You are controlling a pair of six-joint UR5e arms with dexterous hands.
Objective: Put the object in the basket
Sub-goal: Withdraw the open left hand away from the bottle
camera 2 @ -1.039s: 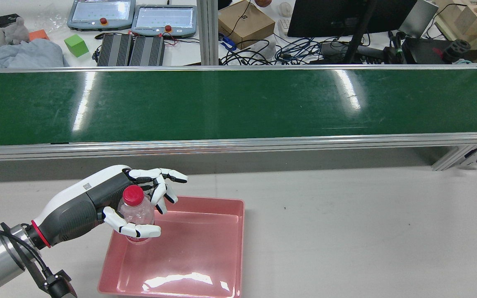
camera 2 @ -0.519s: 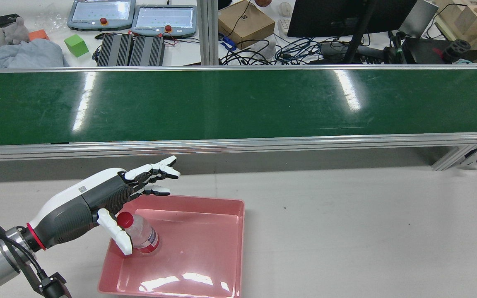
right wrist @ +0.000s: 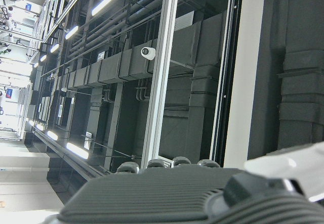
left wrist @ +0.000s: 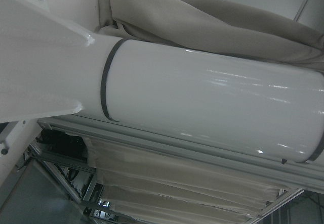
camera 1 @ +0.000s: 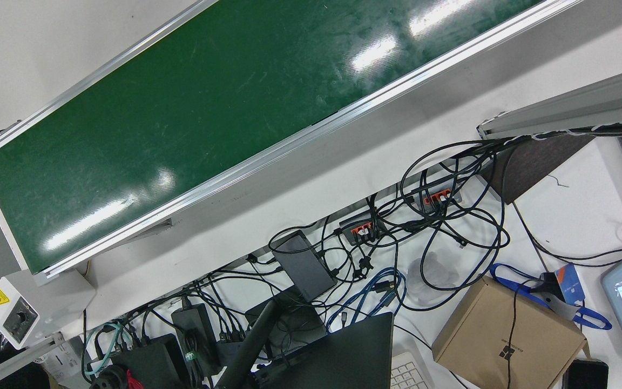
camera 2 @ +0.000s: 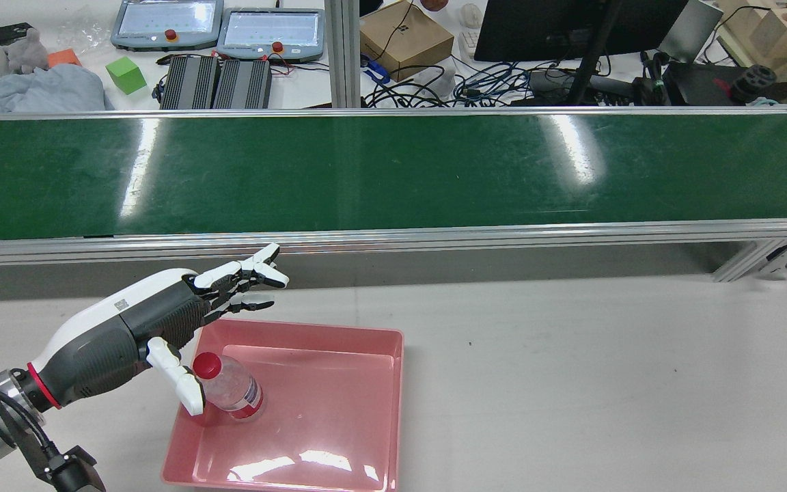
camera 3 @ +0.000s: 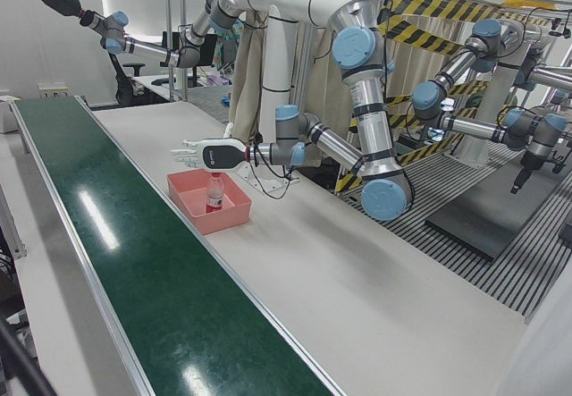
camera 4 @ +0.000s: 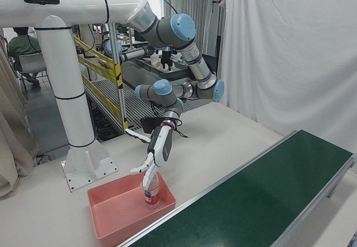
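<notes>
White fingers point(camera 2: 257, 272) on the left hand point(camera 2: 161, 321) are spread well apart and hold nothing. The long ones reach forward over the far rim of the pink basket point(camera 2: 380, 410), toward the green conveyor belt point(camera 2: 393, 171). The thumb points down and sits just beside the bottle point(camera 2: 229, 389); whether it touches the bottle, I cannot tell from the rear view.

That hand lies almost level, palm turned toward the basket, with its grey and white forearm running back and down to the near left corner of the rear view. From the right-front view it hangs tilted above the bottle, fingertips lowest.

Beneath the thumb, the clear bottle stands inside the basket at its near left part, below and behind the outstretched fingers. Its long axis is about upright, with the red cap point(camera 2: 207, 365) on top and the red-banded base on the basket floor. The basket rests on the pale tabletop point(camera 2: 571, 383), close to the belt's near rail.

Only a blurred sliver of the right hand shows in its own camera, so I cannot tell how its fingers stand.
</notes>
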